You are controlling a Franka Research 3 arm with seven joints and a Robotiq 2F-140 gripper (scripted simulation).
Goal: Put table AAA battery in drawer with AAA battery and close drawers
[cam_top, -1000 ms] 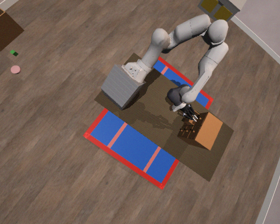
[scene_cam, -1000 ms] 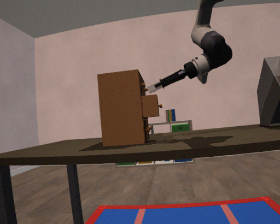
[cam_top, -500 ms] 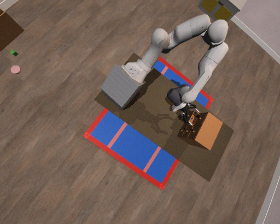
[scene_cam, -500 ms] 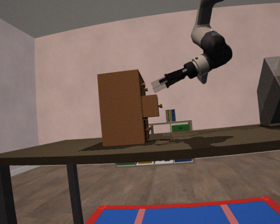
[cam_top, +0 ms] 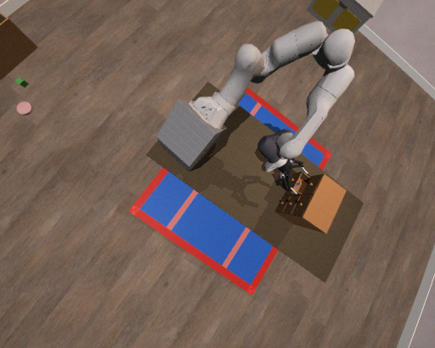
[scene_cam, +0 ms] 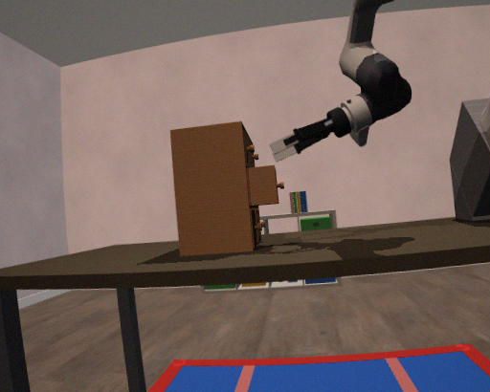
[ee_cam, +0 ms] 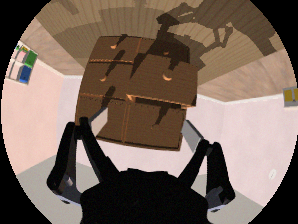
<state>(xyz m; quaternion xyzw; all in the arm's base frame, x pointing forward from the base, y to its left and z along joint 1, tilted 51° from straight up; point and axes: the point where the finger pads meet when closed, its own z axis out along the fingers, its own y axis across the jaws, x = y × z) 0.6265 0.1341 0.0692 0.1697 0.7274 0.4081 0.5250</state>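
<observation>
The small wooden chest [scene_cam: 213, 188] stands on the dark table, its knobbed front facing my arm. One drawer [scene_cam: 263, 185], in the middle of its height, is pulled partly out; the others look pushed in. My gripper [scene_cam: 282, 148] is open and empty. It hangs in the air just in front of the chest's upper drawers, above the open drawer and clear of it. From above, a small blue speck [cam_top: 298, 183] lies in the open drawer under the gripper [cam_top: 289, 176]; it may be the AAA battery. In the wrist view the chest [ee_cam: 140, 92] sits between my spread fingers, with no battery in sight.
The arm's grey base block [cam_top: 189, 133] stands at the table's other end. A blue and red mat [cam_top: 206, 229] lies on the floor beside the table. A low shelf [scene_cam: 301, 217] stands by the far wall.
</observation>
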